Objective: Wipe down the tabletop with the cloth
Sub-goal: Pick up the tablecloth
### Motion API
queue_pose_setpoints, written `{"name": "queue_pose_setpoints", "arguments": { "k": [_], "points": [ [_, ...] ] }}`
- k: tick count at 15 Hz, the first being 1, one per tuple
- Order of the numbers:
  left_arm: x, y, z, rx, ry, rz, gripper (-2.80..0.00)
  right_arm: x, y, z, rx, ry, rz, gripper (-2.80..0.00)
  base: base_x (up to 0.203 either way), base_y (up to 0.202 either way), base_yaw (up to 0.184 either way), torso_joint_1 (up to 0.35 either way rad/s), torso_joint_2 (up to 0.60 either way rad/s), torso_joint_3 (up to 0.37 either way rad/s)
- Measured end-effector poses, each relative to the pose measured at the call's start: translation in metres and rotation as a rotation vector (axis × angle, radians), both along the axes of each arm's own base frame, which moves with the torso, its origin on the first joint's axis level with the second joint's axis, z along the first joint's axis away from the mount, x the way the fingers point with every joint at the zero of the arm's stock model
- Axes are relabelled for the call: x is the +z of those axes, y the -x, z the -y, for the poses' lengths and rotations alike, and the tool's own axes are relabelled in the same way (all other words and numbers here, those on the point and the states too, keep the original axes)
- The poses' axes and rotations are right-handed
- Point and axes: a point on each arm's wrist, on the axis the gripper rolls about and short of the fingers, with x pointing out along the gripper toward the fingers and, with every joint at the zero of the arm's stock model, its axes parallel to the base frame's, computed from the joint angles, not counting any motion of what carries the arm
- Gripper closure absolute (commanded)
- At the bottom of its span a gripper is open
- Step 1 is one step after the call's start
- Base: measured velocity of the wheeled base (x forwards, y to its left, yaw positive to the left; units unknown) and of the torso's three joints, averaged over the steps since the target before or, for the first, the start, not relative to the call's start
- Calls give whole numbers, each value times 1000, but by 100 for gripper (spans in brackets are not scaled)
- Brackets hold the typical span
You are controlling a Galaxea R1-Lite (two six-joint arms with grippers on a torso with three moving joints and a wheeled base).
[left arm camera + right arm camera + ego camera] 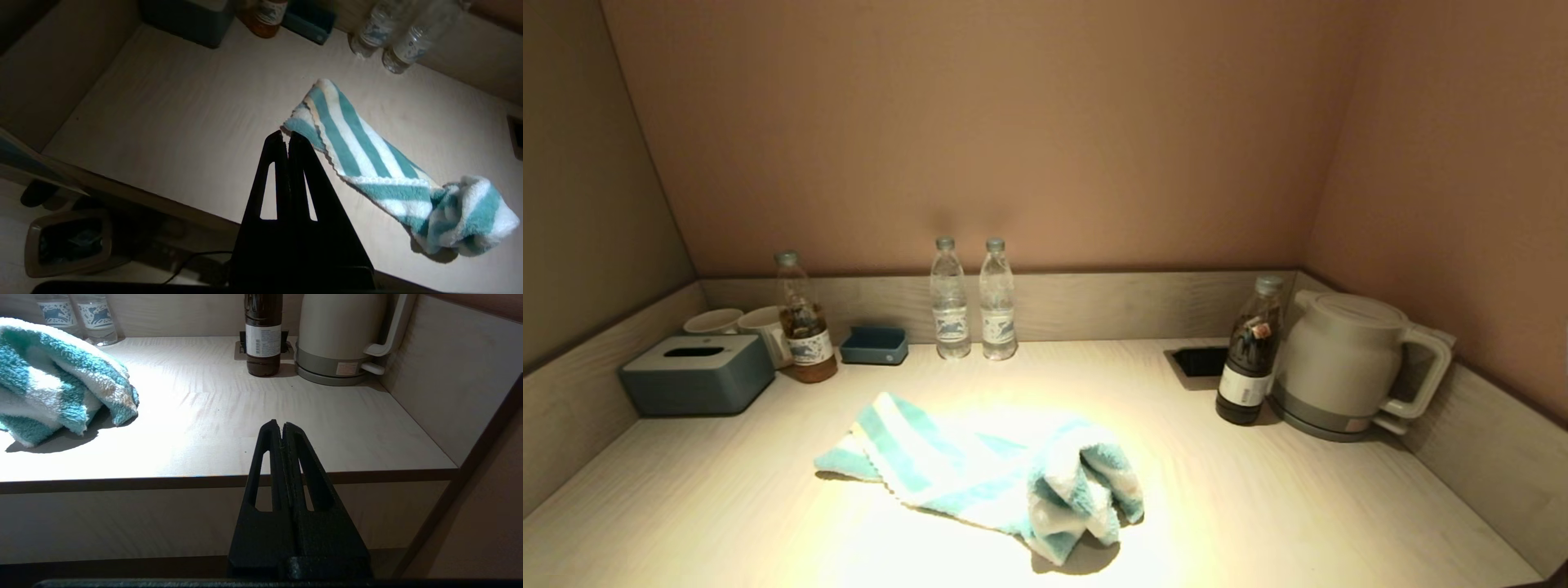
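Observation:
A teal and white striped cloth (988, 474) lies crumpled in the middle of the pale wooden tabletop (1298, 506), bunched at its right end. It also shows in the left wrist view (367, 155) and the right wrist view (57, 384). Neither gripper shows in the head view. My left gripper (287, 136) is shut and empty, held above the table's front left, its tips just short of the cloth's near corner. My right gripper (281, 425) is shut and empty, held in front of the table's front edge, to the right of the cloth.
Along the back wall stand a grey tissue box (698, 374), two mugs (743, 325), a tea bottle (805, 331), a blue tray (874, 345) and two water bottles (972, 300). A dark bottle (1248, 363), a kettle (1347, 363) and a socket recess (1199, 361) sit at the right.

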Motion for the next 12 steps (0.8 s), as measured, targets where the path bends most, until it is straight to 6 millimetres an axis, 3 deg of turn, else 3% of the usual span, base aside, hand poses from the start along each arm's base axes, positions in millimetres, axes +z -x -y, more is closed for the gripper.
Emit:
{"name": "queue_pose_setpoints", "arguments": {
  "k": [5, 9, 12],
  "points": [
    [-8, 43, -48, 313, 84, 152, 0, 0, 0, 0, 1, 0, 0, 0, 0, 0, 0, 0, 0, 0],
    [-37, 87, -65, 431, 118, 259, 0, 0, 0, 0, 0, 0, 0, 0, 0, 0, 0, 0, 0, 0],
    [-56, 109, -68, 485, 132, 320, 0, 0, 0, 0, 0, 0, 0, 0, 0, 0, 0, 0, 0, 0]
  ]
}}
